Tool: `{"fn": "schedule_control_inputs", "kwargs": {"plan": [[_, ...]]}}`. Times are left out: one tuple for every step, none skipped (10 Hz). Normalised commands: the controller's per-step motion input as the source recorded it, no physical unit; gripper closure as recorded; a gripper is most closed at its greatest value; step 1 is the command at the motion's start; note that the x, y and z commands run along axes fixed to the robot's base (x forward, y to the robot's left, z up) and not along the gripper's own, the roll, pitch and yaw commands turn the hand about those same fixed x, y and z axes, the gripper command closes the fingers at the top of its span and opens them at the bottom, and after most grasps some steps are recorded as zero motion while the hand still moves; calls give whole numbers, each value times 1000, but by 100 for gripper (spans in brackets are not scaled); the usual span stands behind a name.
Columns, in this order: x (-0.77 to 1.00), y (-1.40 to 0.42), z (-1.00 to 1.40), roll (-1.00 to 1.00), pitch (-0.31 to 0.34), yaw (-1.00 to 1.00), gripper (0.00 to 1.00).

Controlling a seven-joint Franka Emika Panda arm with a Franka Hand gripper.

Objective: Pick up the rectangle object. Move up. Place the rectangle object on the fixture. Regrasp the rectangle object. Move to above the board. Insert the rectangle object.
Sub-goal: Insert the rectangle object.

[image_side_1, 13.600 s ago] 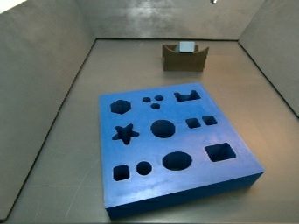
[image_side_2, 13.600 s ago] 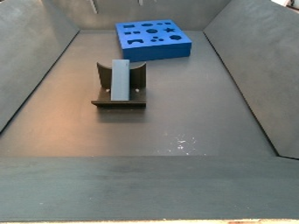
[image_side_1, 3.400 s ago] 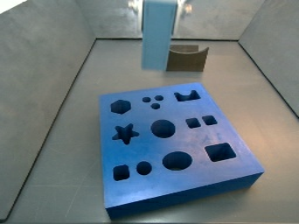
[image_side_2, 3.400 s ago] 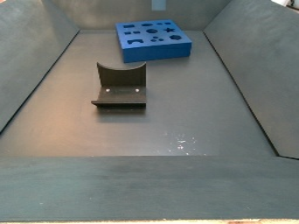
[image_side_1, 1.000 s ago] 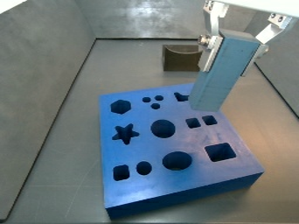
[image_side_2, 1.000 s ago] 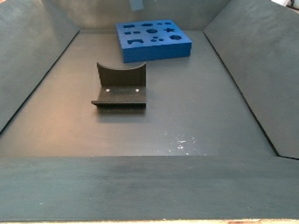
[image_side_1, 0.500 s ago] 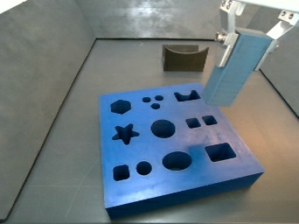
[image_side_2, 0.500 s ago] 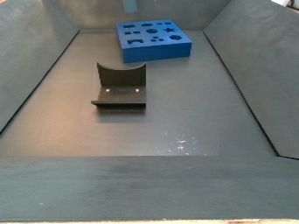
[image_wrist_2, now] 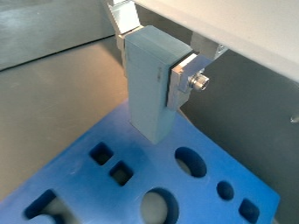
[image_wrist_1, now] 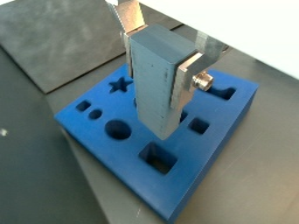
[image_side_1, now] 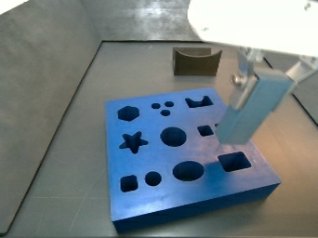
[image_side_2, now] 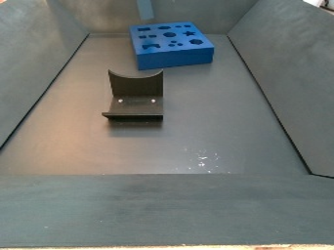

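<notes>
The board (image_side_1: 187, 153) lies flat on the floor, its cut-outs facing up to receive pieces. The empty fixture (image_side_2: 133, 96) stands well apart, toward the board's 12 o'clock in a side view. The gripper (image_wrist_1: 163, 52) hangs above the board, its jaws clenched on the rectangle object (image_side_1: 252, 110), held upright, lower end aimed at the square hole (image_side_1: 233, 164) near 4 o'clock, apparently for insertion.

I am finding no readable text, label, brand, number or sign anywhere: the board (image_side_1: 187, 158), the rectangle object (image_wrist_1: 159, 83), the fixture (image_side_2: 135, 98) and the gripper (image_wrist_2: 162, 51) above the board are all showing plain surfaces.
</notes>
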Motion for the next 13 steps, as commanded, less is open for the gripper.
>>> {"fn": "schedule_control_inputs", "kwargs": {"plan": [[0, 0, 0, -9, 0, 0, 100], [97, 0, 0, 0, 54, 0, 100], [731, 0, -126, -43, 734, 246, 100], [634, 0, -143, -86, 831, 260, 100], [206, 0, 0, 0, 249, 0, 100], [0, -40, 0, 0, 0, -3, 100], [683, -411, -54, 414, 511, 60, 100], [494, -200, -160, 63, 417, 146, 100], [0, 0, 0, 0, -17, 0, 100], [43, 0, -6, 0, 0, 0, 100], [457, 0, -346, 0, 0, 57, 100], [460, -9, -789, 0, -131, 57, 100], [374, -20, -986, -43, -257, 29, 100]]}}
